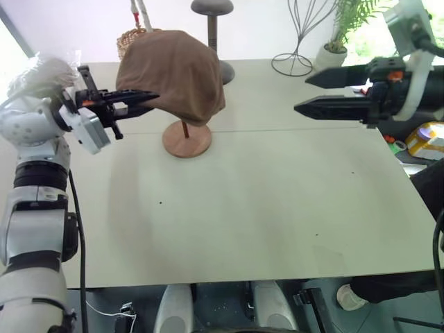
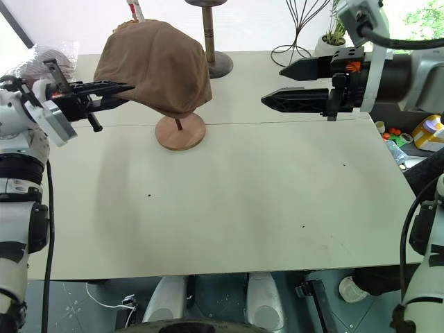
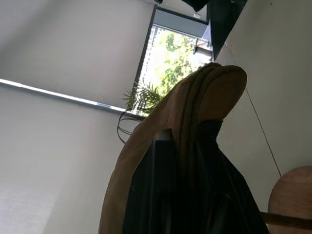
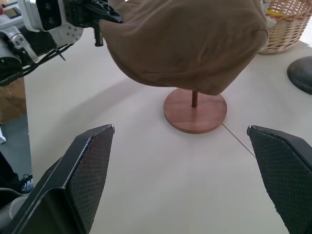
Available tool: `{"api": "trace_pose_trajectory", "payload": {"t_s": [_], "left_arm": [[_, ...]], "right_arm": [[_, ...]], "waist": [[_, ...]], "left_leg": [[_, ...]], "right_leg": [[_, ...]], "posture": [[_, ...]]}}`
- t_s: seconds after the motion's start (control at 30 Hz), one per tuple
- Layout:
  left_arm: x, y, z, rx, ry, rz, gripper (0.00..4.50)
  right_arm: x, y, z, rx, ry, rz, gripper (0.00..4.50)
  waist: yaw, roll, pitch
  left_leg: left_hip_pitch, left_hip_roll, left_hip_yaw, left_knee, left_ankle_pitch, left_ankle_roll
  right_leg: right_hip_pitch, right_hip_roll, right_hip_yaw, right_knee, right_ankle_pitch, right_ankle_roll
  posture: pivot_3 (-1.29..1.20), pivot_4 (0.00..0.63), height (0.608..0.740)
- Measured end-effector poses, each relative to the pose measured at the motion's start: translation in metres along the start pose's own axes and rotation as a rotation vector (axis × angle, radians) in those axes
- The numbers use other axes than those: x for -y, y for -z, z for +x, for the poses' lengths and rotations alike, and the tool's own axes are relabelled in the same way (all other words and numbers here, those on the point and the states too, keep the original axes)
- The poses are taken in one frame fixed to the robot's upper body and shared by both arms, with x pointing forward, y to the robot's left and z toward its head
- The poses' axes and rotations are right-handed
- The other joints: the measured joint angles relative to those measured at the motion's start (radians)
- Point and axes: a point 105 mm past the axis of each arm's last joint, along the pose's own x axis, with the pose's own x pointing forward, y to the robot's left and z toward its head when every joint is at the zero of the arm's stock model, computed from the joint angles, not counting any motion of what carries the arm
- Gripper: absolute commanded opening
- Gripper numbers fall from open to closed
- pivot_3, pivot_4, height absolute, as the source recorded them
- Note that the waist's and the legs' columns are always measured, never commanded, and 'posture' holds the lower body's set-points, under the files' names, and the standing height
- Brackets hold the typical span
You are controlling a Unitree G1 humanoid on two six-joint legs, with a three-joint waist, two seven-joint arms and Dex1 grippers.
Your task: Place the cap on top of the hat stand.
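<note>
The brown cap (image 1: pixel 177 73) sits draped over the top of the reddish wooden hat stand, hiding its top disc. Below the cap I see the thin rod (image 1: pixel 184 127) and the round base (image 1: pixel 186 139) on the table. My left gripper (image 1: pixel 154 97) reaches in level from the left and is shut on the cap's left edge; the left wrist view shows the brim (image 3: pixel 195 107) running between its fingers. My right gripper (image 1: pixel 302 94) hovers open to the right of the stand, pointing at it, with nothing between its fingers (image 4: pixel 92 165).
Behind the cap stands a dark grey stand (image 1: pixel 212 28) with a domed top. A wicker basket (image 1: pixel 128 38), a wire ornament (image 1: pixel 298 41) and a potted plant (image 1: pixel 340 35) line the table's far edge. A yellow container (image 1: pixel 427 139) lies off the right side.
</note>
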Motion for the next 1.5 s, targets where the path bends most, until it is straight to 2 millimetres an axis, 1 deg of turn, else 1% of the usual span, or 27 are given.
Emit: {"api": "trace_pose_trajectory", "payload": {"t_s": [0.07, 0.13, 0.17, 0.2, 0.27, 0.4, 0.47, 0.63, 0.7, 0.73, 0.8, 0.87, 0.93, 1.0, 1.03, 1.13, 1.2, 1.23, 1.27, 1.37, 1.43, 1.5], "left_arm": [[-0.004, 0.002, -0.003, -0.014, -0.021, 0.000, 2.76], [-0.007, 0.003, -0.006, -0.031, -0.031, 0.007, 3.74], [-0.008, 0.003, -0.007, -0.038, -0.035, 0.010, 4.33], [-0.009, 0.004, -0.009, -0.050, -0.042, 0.012, 4.47], [-0.009, 0.004, -0.013, -0.065, -0.052, 0.010, 4.47], [0.005, 0.002, -0.030, -0.129, -0.052, -0.040, 4.47], [0.014, -0.002, -0.039, -0.162, -0.033, -0.076, 4.47], [0.039, -0.028, -0.062, -0.277, 0.035, -0.206, 4.47], [0.045, -0.034, -0.072, -0.373, 0.070, -0.298, 4.47], [0.043, -0.034, -0.077, -0.422, 0.065, -0.339, 4.47], [0.037, -0.033, -0.088, -0.538, 0.054, -0.448, 4.47], [0.026, -0.032, -0.102, -0.649, 0.020, -0.596, 4.47], [0.022, -0.041, -0.115, -0.722, 0.019, -0.807, 4.47], [0.015, -0.057, -0.119, -0.705, 0.007, -1.053, 4.47], [0.000, -0.065, -0.120, -0.642, -0.033, -1.164, 4.47], [-0.055, -0.075, -0.129, -0.523, -0.196, -1.224, 4.47], [-0.072, -0.073, -0.142, -0.519, -0.253, -1.275, 4.47], [-0.074, -0.072, -0.148, -0.516, -0.276, -1.297, 4.47], [-0.071, -0.070, -0.153, -0.523, -0.271, -1.323, 4.47], [-0.057, -0.064, -0.161, -0.595, -0.197, -1.393, 4.47], [-0.058, -0.065, -0.162, -0.627, -0.142, -1.394, 4.47], [-0.065, -0.068, -0.159, -0.622, -0.113, -1.361, 4.47]], "right_arm": [[0.000, 0.000, 0.000, 0.001, -0.001, 0.001, 4.50], [0.000, 0.000, 0.000, 0.002, -0.003, 0.002, 4.50], [-0.001, 0.000, 0.000, 0.002, -0.005, 0.003, 4.50], [-0.001, 0.000, 0.001, 0.003, -0.009, 0.002, 4.50], [-0.002, 0.000, 0.001, 0.004, -0.015, 0.002, 4.50], [-0.001, -0.002, 0.004, 0.012, -0.035, -0.001, 4.50], [0.000, -0.003, 0.006, 0.016, -0.044, -0.005, 4.50], [0.006, -0.002, 0.013, 0.027, -0.068, 0.003, 4.50], [0.007, -0.001, 0.016, 0.031, -0.085, 0.003, 4.50], [0.007, -0.001, 0.017, 0.032, -0.090, 0.002, 4.50], [0.006, -0.001, 0.019, 0.035, -0.109, -0.003, 4.50], [0.006, -0.001, 0.022, 0.035, -0.126, -0.015, 4.50], [0.006, -0.001, 0.022, 0.035, -0.133, -0.030, 4.50], [0.009, -0.002, 0.021, 0.043, -0.125, -0.039, 4.50], [0.011, -0.003, 0.021, 0.049, -0.123, -0.040, 4.50], [0.012, -0.007, 0.021, 0.063, -0.124, -0.058, 4.50], [0.010, -0.009, 0.021, 0.068, -0.135, -0.068, 4.50], [0.010, -0.009, 0.021, 0.068, -0.136, -0.070, 4.50], [0.010, -0.009, 0.021, 0.068, -0.136, -0.070, 4.50], [0.010, -0.009, 0.020, 0.071, -0.137, -0.078, 4.50], [0.010, -0.010, 0.020, 0.076, -0.137, -0.079, 4.50], [0.012, -0.010, 0.020, 0.083, -0.136, -0.073, 4.50]], "waist": [[0.000, 0.000, 0.000], [0.000, 0.000, 0.000], [0.000, 0.000, 0.000], [0.000, 0.000, 0.000], [0.000, 0.000, 0.000], [-0.006, 0.000, 0.000], [-0.007, 0.000, 0.000], [-0.008, 0.001, 0.000], [-0.006, 0.001, 0.000], [-0.002, 0.001, 0.000], [-0.001, 0.000, 0.000], [-0.003, 0.000, 0.000], [-0.008, 0.001, 0.001], [-0.009, 0.001, 0.001], [-0.007, 0.000, 0.001], [-0.006, 0.000, 0.001], [-0.008, 0.001, 0.001], [-0.009, 0.001, 0.001], [-0.009, 0.001, 0.001], [-0.010, 0.001, 0.001], [-0.010, 0.000, 0.001], [-0.008, 0.000, 0.001]], "left_leg": [[0.000, 0.000, 0.000, 0.000, 0.000, 0.000], [0.000, 0.000, 0.000, 0.000, 0.000, 0.000], [0.000, 0.000, 0.000, 0.000, 0.000, 0.000], [0.000, 0.000, 0.000, 0.000, 0.000, 0.000], [0.000, 0.000, 0.000, 0.000, 0.000, 0.000], [0.000, 0.000, 0.001, -0.001, 0.000, 0.000], [0.000, 0.000, 0.002, -0.002, 0.000, 0.000], [0.000, 0.001, 0.006, -0.003, 0.000, 0.000], [0.000, 0.001, 0.007, -0.004, 0.000, 0.000], [0.000, 0.001, 0.007, -0.004, 0.000, 0.000], [0.000, 0.001, 0.007, -0.004, 0.000, 0.000], [0.000, 0.001, 0.008, -0.004, 0.000, -0.001], [0.000, 0.001, 0.010, -0.005, -0.001, -0.001], [0.000, 0.001, 0.010, -0.007, -0.001, -0.001], [0.000, 0.001, 0.010, -0.007, -0.001, -0.001], [0.001, 0.001, 0.009, -0.007, 0.000, 0.000], [0.001, 0.001, 0.010, -0.007, 0.000, 0.000], [0.001, 0.001, 0.011, -0.007, 0.000, 0.000], [0.001, 0.001, 0.011, -0.008, 0.000, -0.001], [0.001, 0.001, 0.011, -0.008, 0.000, -0.001], [0.000, 0.001, 0.011, -0.008, -0.001, -0.001], [0.000, 0.001, 0.012, -0.009, -0.001, -0.001]], "right_leg": [[0.000, 0.000, 0.000, 0.000, 0.000, 0.000], [0.000, 0.000, 0.000, 0.000, 0.000, 0.000], [0.000, 0.000, 0.000, 0.000, 0.000, 0.000], [0.000, 0.000, 0.001, 0.000, 0.000, 0.000], [0.000, 0.000, 0.001, 0.000, 0.000, 0.000], [-0.002, 0.000, 0.002, 0.001, 0.000, 0.000], [-0.003, 0.000, 0.003, 0.002, 0.000, 0.000], [-0.006, 0.000, 0.006, 0.002, -0.002, -0.005], [-0.007, 0.000, 0.007, 0.002, -0.003, -0.005], [-0.007, 0.000, 0.007, 0.002, -0.003, -0.005], [-0.007, 0.000, 0.007, 0.001, -0.003, -0.005], [-0.008, 0.000, 0.007, 0.000, -0.003, -0.005], [-0.008, 0.000, 0.008, -0.001, -0.003, -0.005], [-0.009, 0.000, 0.008, -0.001, -0.003, -0.005], [-0.010, 0.000, 0.008, -0.001, -0.003, -0.005], [-0.009, 0.001, 0.008, 0.000, -0.003, -0.004], [-0.009, 0.001, 0.008, -0.001, -0.003, -0.004], [-0.009, 0.001, 0.008, 0.000, -0.003, -0.004], [-0.010, 0.001, 0.008, 0.000, -0.003, -0.004], [-0.011, 0.001, 0.008, 0.000, -0.003, -0.005], [-0.011, 0.001, 0.009, -0.001, -0.003, -0.005], [-0.011, 0.001, 0.009, -0.002, -0.003, -0.005]], "posture": [[0.00, 0.150, 0.728], [0.00, 0.150, 0.728], [0.00, 0.150, 0.728], [0.00, 0.150, 0.728], [0.00, 0.150, 0.728], [0.00, 0.150, 0.728], [0.00, 0.150, 0.728], [0.00, 0.150, 0.728], [0.00, 0.150, 0.728], [0.00, 0.150, 0.728], [0.00, 0.150, 0.728], [0.00, 0.150, 0.728], [0.00, 0.150, 0.728], [0.00, 0.150, 0.728], [0.00, 0.150, 0.728], [0.00, 0.150, 0.728], [0.00, 0.150, 0.728], [0.00, 0.150, 0.728], [0.00, 0.150, 0.728], [0.00, 0.150, 0.728], [0.00, 0.150, 0.728], [0.00, 0.150, 0.728]]}}
